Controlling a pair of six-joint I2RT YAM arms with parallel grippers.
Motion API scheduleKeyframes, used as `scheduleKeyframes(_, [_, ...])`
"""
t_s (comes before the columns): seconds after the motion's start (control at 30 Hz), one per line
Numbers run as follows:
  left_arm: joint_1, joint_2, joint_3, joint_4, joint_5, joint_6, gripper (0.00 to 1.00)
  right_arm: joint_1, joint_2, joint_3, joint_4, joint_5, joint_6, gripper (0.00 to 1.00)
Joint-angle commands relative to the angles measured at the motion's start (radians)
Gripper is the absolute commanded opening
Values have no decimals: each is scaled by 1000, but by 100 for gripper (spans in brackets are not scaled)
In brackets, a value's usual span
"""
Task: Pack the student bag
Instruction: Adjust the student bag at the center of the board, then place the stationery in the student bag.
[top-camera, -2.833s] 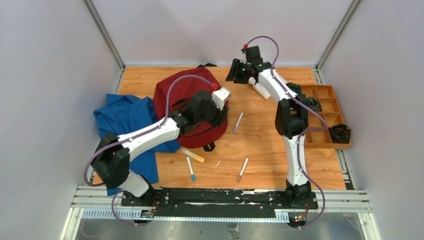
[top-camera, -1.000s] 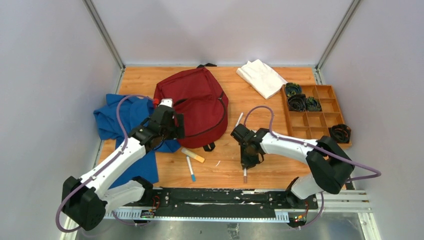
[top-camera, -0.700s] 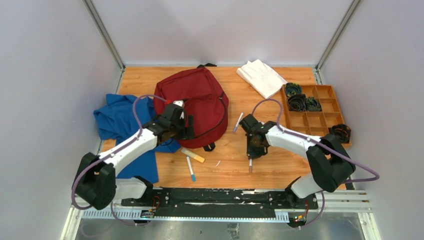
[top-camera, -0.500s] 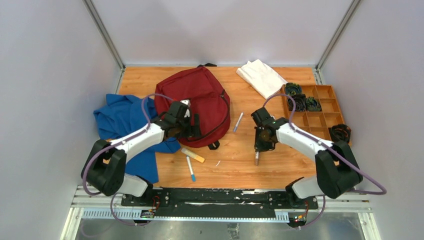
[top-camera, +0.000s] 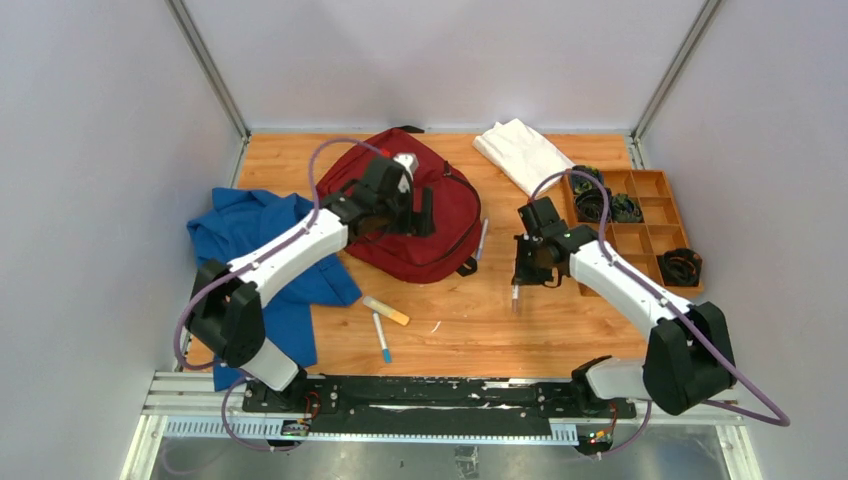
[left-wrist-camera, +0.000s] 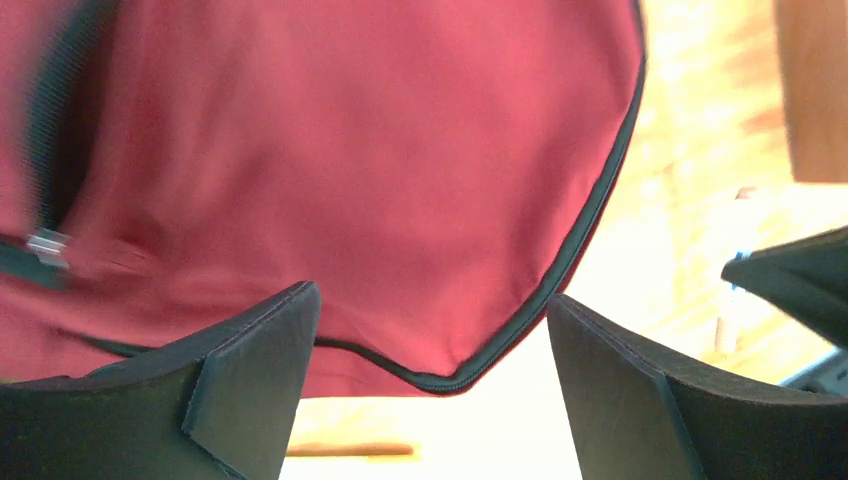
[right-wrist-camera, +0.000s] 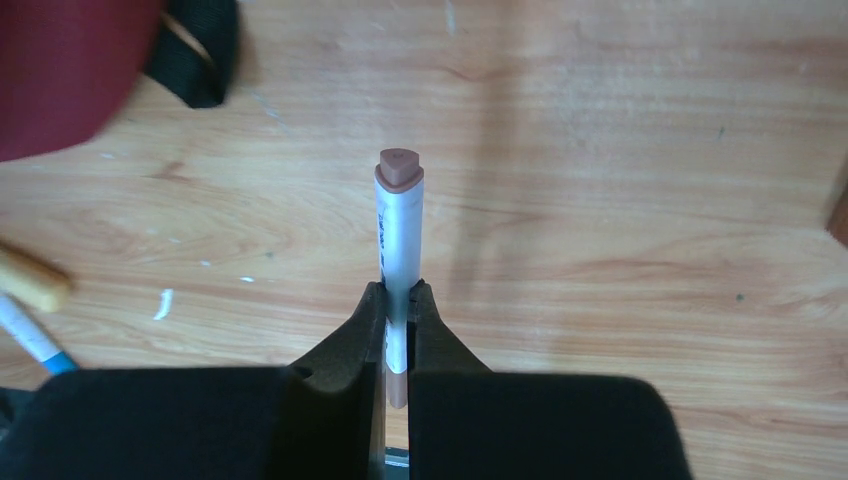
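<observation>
Tabletop (top-camera: 480, 340): student bag (left-wrist-camera: 350, 150) below spread left fingers (left-wrist-camera: 250, 380); right fingers (right-wrist-camera: 350, 350) pinch marker (right-wrist-camera: 397, 220).

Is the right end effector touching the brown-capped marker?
Touching. In the right wrist view the right end effector is clamped on the brown-capped marker, no gap.

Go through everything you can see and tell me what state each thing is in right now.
Backpack: lying flat; zipped or open, cannot tell.
Left pincer: open, over the backpack.
Right pincer: shut on the brown-capped marker.
Brown-capped marker: gripped, cap end sticking out.
Blue garment: crumpled.
White cloth: folded.
Tray: partly filled.
Yellow marker, blue-tipped marker, grey marker: lying loose.
</observation>
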Motion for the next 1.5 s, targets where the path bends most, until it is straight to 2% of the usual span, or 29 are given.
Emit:
scheduleKeyframes(0.0, [85, -53, 176, -173, -116, 133, 92, -16, -17, 111, -30, -50, -54, 0])
scheduleKeyframes(0.13, [173, 63, 311, -269, -240, 164, 90, -17, 18, 172, -28, -81, -61, 0])
scheduleKeyframes(0.2, [196, 129, 352, -274, -315, 171, 89, -16, 34, 188, -27, -89, -63, 0])
scheduleKeyframes(0.3, [210, 222, 405, -259, -354, 198, 89, -17, 49, 198, -27, -92, -64, 0])
scheduleKeyframes(0.43, [210, 302, 444, -241, -318, 247, 89, -16, 57, 194, -27, -99, -60, 0])
scheduleKeyframes(0.6, [210, 302, 410, -189, -270, 273, 89, -17, 76, 200, -27, -110, -52, 0])
scheduleKeyframes(0.77, [207, 320, 404, -190, -321, 300, 85, -17, 106, 226, -27, -124, -49, 0])
scheduleKeyframes(0.87, [204, 332, 407, -198, -409, 308, 78, -16, 109, 233, -27, -125, -46, 0])
scheduleKeyframes(1.0, [202, 342, 408, -176, -454, 330, 69, -16, 106, 236, -23, -145, -37, 0])
scheduleKeyframes(1.13, [202, 333, 407, -135, -469, 337, 50, -16, 106, 259, -10, -171, -22, 0])
scheduleKeyframes(1.23, [203, 321, 407, -101, -440, 329, 28, -14, 124, 302, 9, -195, -14, 0])
scheduleKeyframes(1.33, [217, 305, 375, -26, -330, 321, 1, -6, 152, 340, 48, -212, -3, 0])
scheduleKeyframes(1.47, [232, 293, 383, -27, -289, 278, 0, -4, 207, 416, 119, -254, 43, 0])
